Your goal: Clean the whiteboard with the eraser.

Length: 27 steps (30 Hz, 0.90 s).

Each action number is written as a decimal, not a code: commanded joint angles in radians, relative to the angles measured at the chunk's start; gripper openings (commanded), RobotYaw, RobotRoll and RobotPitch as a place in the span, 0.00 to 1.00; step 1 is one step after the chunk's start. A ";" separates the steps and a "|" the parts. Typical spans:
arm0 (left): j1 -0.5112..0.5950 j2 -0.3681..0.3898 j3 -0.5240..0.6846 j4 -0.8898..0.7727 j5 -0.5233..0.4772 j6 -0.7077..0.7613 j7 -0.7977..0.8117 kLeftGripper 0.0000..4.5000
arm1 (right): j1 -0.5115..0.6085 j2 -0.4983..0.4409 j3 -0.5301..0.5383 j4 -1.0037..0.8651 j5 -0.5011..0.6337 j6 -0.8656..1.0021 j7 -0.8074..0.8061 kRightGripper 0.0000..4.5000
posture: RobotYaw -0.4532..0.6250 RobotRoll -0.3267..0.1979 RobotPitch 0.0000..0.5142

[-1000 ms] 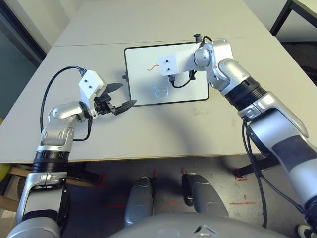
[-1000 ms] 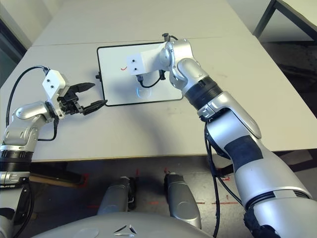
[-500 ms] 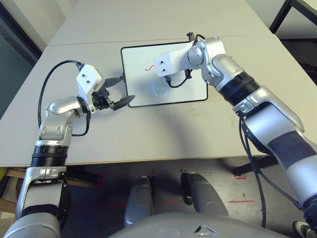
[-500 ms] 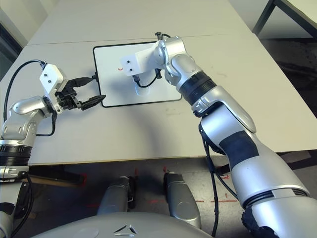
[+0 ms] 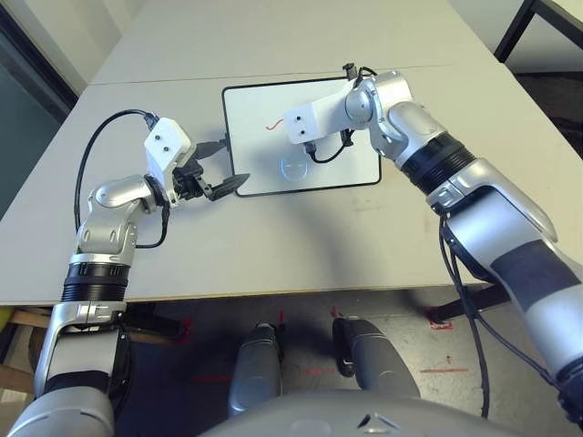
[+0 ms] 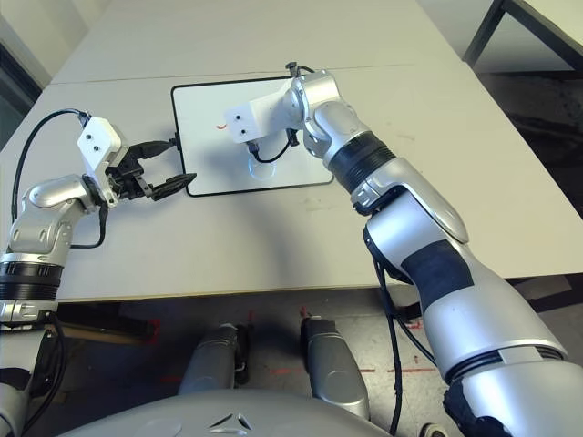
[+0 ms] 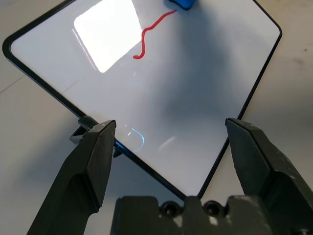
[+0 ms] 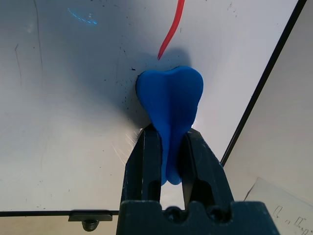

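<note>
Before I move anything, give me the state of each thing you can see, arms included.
Whiteboard: lying flat on the table, partly wiped at most, a red line left.
Red line: unerased, next to the eraser.
Eraser: gripped at its narrow middle, over the whiteboard.
Right tool: shut on the eraser.
Left tool: open, empty, at the whiteboard's edge.

Pale table point(image 5: 273, 246), black-framed whiteboard point(image 5: 264, 155) flat on it
</note>
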 commanded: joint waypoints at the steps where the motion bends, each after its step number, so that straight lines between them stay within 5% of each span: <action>1: -0.002 -0.002 -0.006 0.044 0.019 -0.024 -0.006 1.00 | -0.005 0.014 0.017 0.053 -0.006 -0.008 -0.015 0.09 | 0.37 0.62 0.24; 27: -0.020 -0.003 -0.004 0.107 0.033 -0.071 -0.007 1.00 | 0.008 0.124 0.036 0.111 -0.006 0.003 -0.127 0.09 | 0.38 0.62 0.28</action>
